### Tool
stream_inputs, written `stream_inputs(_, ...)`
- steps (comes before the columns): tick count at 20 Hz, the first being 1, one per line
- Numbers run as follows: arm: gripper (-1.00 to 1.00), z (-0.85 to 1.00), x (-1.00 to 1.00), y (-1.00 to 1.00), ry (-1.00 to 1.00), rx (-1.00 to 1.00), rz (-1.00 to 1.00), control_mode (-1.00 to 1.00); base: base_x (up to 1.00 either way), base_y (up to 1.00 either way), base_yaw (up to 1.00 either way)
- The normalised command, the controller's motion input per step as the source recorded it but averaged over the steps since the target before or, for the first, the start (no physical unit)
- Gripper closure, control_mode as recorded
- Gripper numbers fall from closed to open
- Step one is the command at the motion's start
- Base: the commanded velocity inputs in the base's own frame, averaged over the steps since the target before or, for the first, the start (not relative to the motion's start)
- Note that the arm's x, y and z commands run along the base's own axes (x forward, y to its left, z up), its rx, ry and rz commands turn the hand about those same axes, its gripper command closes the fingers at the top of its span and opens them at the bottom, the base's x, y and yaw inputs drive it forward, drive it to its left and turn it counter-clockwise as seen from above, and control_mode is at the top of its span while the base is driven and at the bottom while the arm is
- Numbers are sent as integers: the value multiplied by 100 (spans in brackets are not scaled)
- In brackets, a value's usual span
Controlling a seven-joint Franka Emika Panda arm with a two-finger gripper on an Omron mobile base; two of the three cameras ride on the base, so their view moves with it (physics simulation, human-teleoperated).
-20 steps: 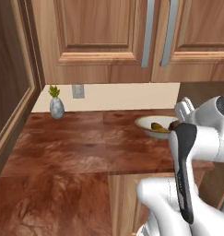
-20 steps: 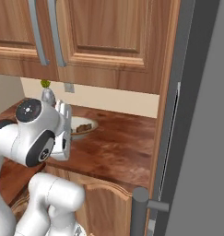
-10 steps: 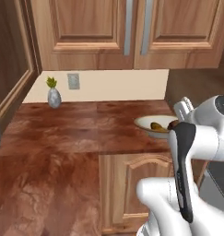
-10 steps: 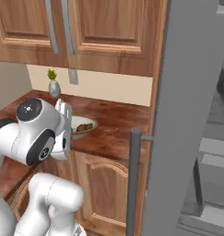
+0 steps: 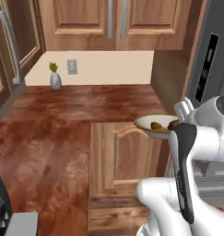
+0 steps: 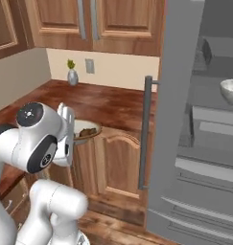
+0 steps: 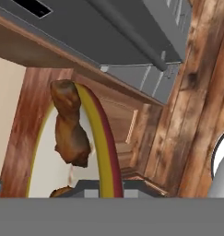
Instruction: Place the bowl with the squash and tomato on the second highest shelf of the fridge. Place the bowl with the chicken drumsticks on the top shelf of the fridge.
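Cream bowl with the chicken drumsticks [image 5: 156, 126] bears no readable writing.

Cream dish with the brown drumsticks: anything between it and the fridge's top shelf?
Yes. In the right base view the fridge's open grey door stands edge-on between the shallow cream dish with brown drumsticks, carried at the arm, and the grey shelves. It would likely have to swing round the door's handle side.

bowl with the chicken drumsticks [image 5: 152, 127]: getting partly covered by the arm
second bowl [image 6: 231, 90]: running off the picture's right edge
fingers: sitting in sight at the dish's rim, holding it
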Motion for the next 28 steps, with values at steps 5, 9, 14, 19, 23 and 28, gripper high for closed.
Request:
stream_inputs(5, 100, 0, 0, 0, 0, 0, 0, 100, -100, -67, 0)
stream_inputs(9, 100, 0, 0, 0, 0, 0, 0, 100, -100, -90, 0)
stream_inputs(14, 100, 0, 0, 0, 0, 0, 0, 100, -45, -100, -19)
stream_inputs(19, 100, 0, 0, 0, 0, 0, 0, 100, 86, -78, -31)
stream_inputs(23, 100, 0, 0, 0, 0, 0, 0, 100, 79, 3, -4)
stream_inputs(28, 100, 0, 0, 0, 0, 0, 0, 100, 84, -8, -1)
